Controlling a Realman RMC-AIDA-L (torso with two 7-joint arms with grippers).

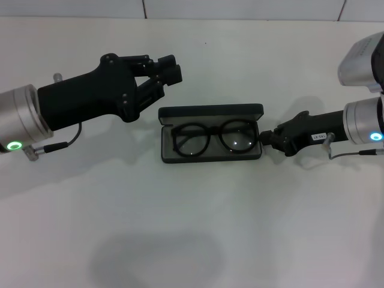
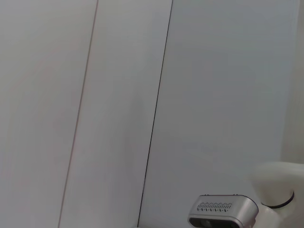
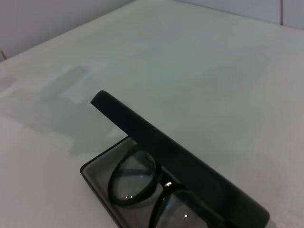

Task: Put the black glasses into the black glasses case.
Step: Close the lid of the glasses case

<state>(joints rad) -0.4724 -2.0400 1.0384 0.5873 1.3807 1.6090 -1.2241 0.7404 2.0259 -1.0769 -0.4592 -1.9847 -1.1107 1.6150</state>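
The black glasses case (image 1: pixel 168 155) lies open mid-table, its lid (image 1: pixel 210 112) raised along the far side. The black glasses (image 1: pixel 211 138) lie inside on the grey lining, lenses up. In the right wrist view the lid (image 3: pixel 180 152) leans over the glasses (image 3: pixel 133 183) and the case's tray (image 3: pixel 95 173). My right gripper (image 1: pixel 266 139) is at the case's right end, its narrow tip pinched on the end wall. My left gripper (image 1: pixel 170 67) hovers above and to the left of the case, fingertips slightly apart and holding nothing. The left wrist view holds neither object.
The white table (image 1: pixel 192 240) runs all around the case. A white panelled wall (image 2: pixel 118 95) stands behind. Part of the robot's own body (image 2: pixel 223 211) shows in the left wrist view.
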